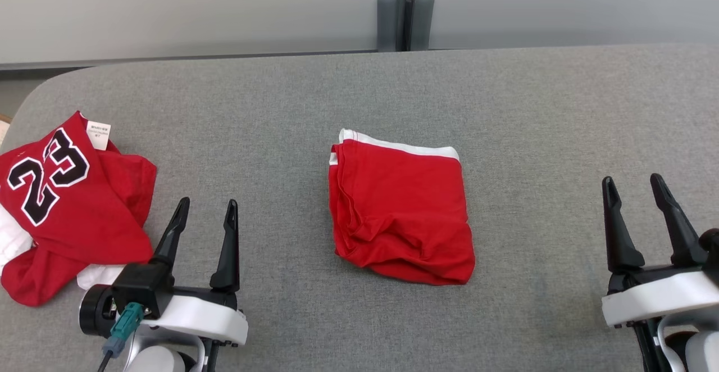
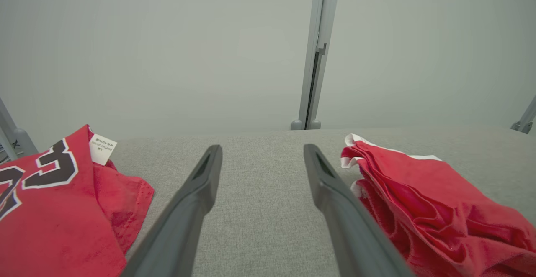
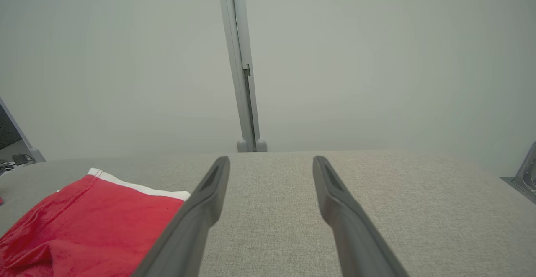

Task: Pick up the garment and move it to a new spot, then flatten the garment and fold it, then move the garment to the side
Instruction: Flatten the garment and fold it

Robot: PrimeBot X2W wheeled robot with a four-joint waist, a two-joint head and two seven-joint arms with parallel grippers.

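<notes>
A red garment [image 1: 400, 209] with white trim lies folded into a rough square in the middle of the grey fabric table [image 1: 359, 91]. My left gripper [image 1: 208, 202] hovers open to its left, clear of it, with nothing between the fingers. My right gripper [image 1: 631, 179] stands open well to its right, also holding nothing. In the left wrist view the folded garment [image 2: 431, 201] lies just right of the open left gripper [image 2: 262, 147]. In the right wrist view the garment [image 3: 96, 222] sits left of the open right gripper [image 3: 271, 159].
A second red garment [image 1: 67, 203], a crumpled jersey with a black "23" and a white tag, lies at the table's left edge, close beside the left gripper; the same jersey [image 2: 63, 210] appears in the left wrist view. A grey post [image 1: 405, 9] stands behind the far edge.
</notes>
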